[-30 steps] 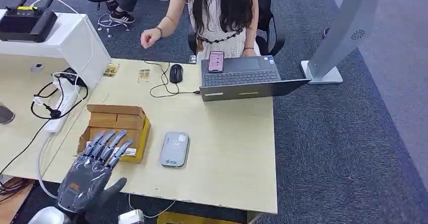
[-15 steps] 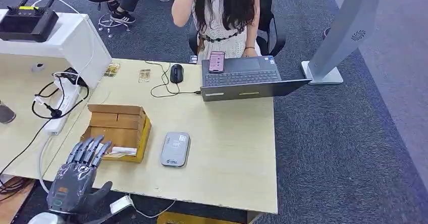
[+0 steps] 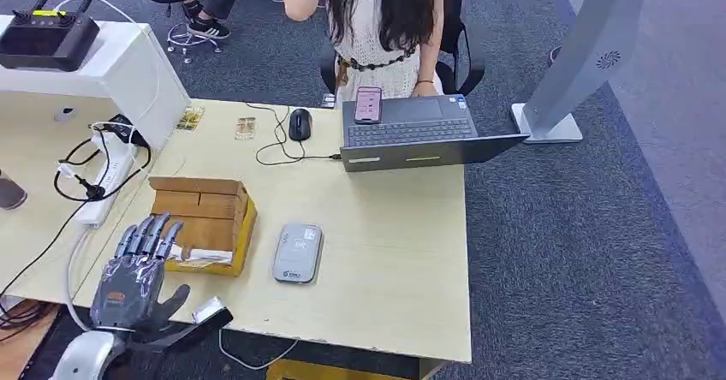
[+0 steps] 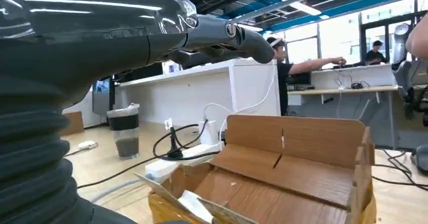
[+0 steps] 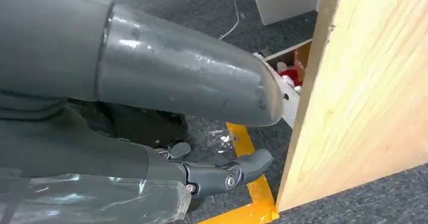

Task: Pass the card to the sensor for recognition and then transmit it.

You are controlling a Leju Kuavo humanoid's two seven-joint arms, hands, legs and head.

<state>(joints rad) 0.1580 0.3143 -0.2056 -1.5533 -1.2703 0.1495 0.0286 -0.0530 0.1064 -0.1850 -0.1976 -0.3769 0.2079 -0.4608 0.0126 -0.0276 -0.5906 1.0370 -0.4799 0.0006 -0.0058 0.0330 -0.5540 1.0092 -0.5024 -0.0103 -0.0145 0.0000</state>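
Cards (image 3: 199,258) lie in the brown box (image 3: 205,213) on the table (image 3: 385,252), not picked up yet. The left hand (image 3: 137,269) hovers at the box's near end, fingers spread, holding nothing. The grey sensor (image 3: 297,252) sits just beside the box. Picking, scanning and passing are all left. The right hand (image 5: 222,176) hangs low beside the table, fingers loosely curled around nothing.

Open cardboard box (image 3: 205,219) on the pale table, near its front left corner; its flaps are folded outward and its inner walls show brown, with a yellow outer side. Pale cards (image 3: 201,257) lie in the near end of the box, leaning at a slant against one another, their edges rising above the rim in the left wrist view (image 4: 194,206). The sensor (image 3: 297,252), a flat grey rounded-rectangle pad with small printed marks on top, lies flat on the table just beside the box, to its right, apart from it.
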